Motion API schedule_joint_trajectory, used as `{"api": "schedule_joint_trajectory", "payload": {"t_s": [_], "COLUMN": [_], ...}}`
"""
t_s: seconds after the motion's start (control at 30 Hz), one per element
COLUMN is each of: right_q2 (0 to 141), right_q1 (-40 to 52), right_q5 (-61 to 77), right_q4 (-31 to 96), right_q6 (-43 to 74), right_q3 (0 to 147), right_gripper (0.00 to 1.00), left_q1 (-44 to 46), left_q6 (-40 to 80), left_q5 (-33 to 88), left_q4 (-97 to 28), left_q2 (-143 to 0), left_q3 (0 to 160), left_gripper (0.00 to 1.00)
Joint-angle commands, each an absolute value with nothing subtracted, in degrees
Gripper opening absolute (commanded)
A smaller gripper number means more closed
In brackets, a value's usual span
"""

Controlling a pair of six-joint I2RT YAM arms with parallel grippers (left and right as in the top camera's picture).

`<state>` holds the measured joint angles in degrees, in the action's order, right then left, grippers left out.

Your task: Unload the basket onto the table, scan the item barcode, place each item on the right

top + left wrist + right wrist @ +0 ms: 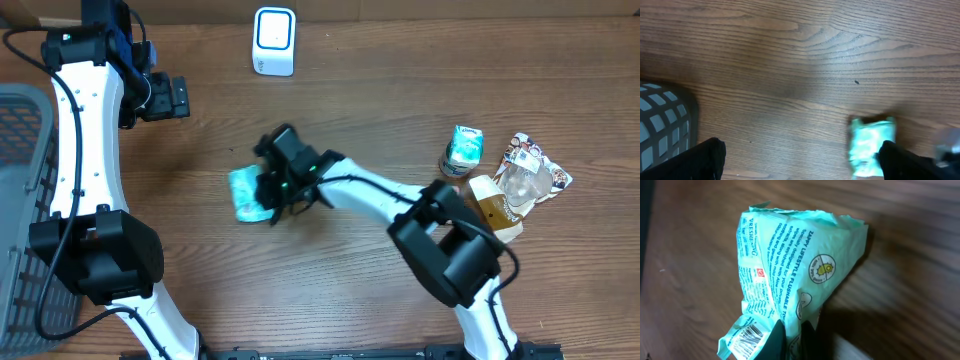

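The item is a crumpled teal wipes packet [244, 195] [790, 270] lying left of the table's middle. A barcode [747, 339] shows on its lower flap. My right gripper [272, 200] [794, 330] is shut, pinching a fold of the packet between its dark fingers. A white scanner [274, 40] stands at the back of the table. My left gripper [180, 98] [802, 167] hovers open over bare wood at the back left, holding nothing. In the left wrist view the packet [870, 142] lies just beside the right-hand finger [902, 160].
A grey mesh basket [20, 150] [660, 125] sits at the left edge. At the right are a small teal carton [463, 148], a brown and white pack [495, 205] and a clear-wrapped snack bag [530, 170].
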<state>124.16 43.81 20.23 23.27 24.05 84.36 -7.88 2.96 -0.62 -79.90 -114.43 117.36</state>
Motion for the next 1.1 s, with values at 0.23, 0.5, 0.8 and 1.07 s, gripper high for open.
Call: {"api": "schedule_joint_trajectory", "payload": {"t_s": [0.23,0.5,0.8,1.07], "right_q2": [110.4,108.4,115.2,117.9], "right_q1": [38.5,33.4,40.0,49.5], "right_q5": [15.0,9.7,12.8,12.9], "right_q4": [44.8,57.6,59.6,50.8], "right_q6": [25.9,29.4,37.6,38.1], "right_q3": [84.5,84.4,80.6,80.8], "right_gripper": [0.25,0.56,0.48,0.56], "left_q1": [-7.9,-7.9,-7.8,-7.8], "left_q6": [2.3,2.3,2.3,2.3], "left_q5": [-0.4,-0.4,-0.4,-0.4], "left_q4": [-79.9,-79.9,-79.9,-79.9], "left_q2": [-112.9,-112.9,-112.9,-112.9], "left_q3": [117.4,117.4,117.4,117.4], "left_gripper": [1.00,1.00,1.00,1.00]}}
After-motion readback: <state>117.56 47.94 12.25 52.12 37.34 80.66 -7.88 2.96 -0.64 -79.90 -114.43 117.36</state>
